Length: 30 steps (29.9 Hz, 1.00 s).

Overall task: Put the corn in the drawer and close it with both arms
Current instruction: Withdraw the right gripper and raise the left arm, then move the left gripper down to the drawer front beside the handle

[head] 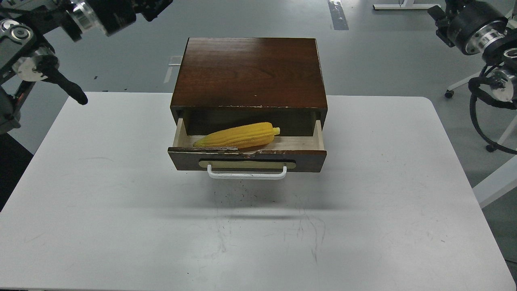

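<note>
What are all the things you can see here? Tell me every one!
corn: one, bright yellow, lying inside the open drawer, tip towards the left
drawer: one, dark brown with pale wood inside, pulled out of the cabinet front
handle: one, white, on the drawer front
cabinet: one, dark brown, at the back middle of the table
table: one, white, under the cabinet
left arm: one, black, raised at top left
right arm: one, black, raised at top right

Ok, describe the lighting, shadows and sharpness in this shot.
Head view: even overhead light; the open drawer throws a soft shadow onto the white table below its handle; the corn and the cabinet grain look sharp; a mild sheen on the cabinet top, no harsh glare.
</note>
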Available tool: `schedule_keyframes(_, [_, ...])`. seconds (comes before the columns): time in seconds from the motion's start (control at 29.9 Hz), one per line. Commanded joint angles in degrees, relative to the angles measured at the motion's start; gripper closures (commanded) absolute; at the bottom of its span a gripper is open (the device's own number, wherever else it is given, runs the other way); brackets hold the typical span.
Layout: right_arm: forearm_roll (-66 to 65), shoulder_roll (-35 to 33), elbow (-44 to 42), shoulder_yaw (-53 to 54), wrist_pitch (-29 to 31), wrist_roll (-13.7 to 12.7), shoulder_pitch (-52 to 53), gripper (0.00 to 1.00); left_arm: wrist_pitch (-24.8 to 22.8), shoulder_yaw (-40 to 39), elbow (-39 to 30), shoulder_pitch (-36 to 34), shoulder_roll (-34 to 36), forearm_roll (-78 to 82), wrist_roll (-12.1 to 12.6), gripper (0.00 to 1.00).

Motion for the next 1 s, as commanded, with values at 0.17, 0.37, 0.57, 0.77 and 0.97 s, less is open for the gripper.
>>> schedule_keyframes(0.17, [20.4, 3.8, -2.1, 11.6, 6.1, -0.3, -7.6, 0.00, 0.0, 4.9, -12.2, 1.0, 1.8, 16.8, -2.4, 1.00])
schedule_keyframes(0.37, [26.6, 4.2, -2.1, 20.8, 10.4, -0.2, -12.4, 0.00, 0.0, 7.6, -24.5, 1.8, 5.1, 26.0, -2.7, 1.00])
schedule_keyframes(0.57, [26.6, 4.2, -2.2, 22.7, 10.8, 0.0, -14.9, 0.00, 0.0, 10.0, -30.5, 1.9, 9.1, 29.4, -2.7, 1.00])
schedule_keyframes(0.77, [26.7, 4.4, -4.6, 22.7, 10.8, 0.0, -15.1, 0.00, 0.0, 16.1, -33.5, 1.9, 11.7, 37.2, -2.7, 1.00])
schedule_keyframes(0.97, [26.7, 4.2, -5.4, 23.9, 11.3, -0.1, -15.0, 0.00, 0.0, 20.7, -34.0, 1.8, 11.5, 46.3, -2.8, 1.00])
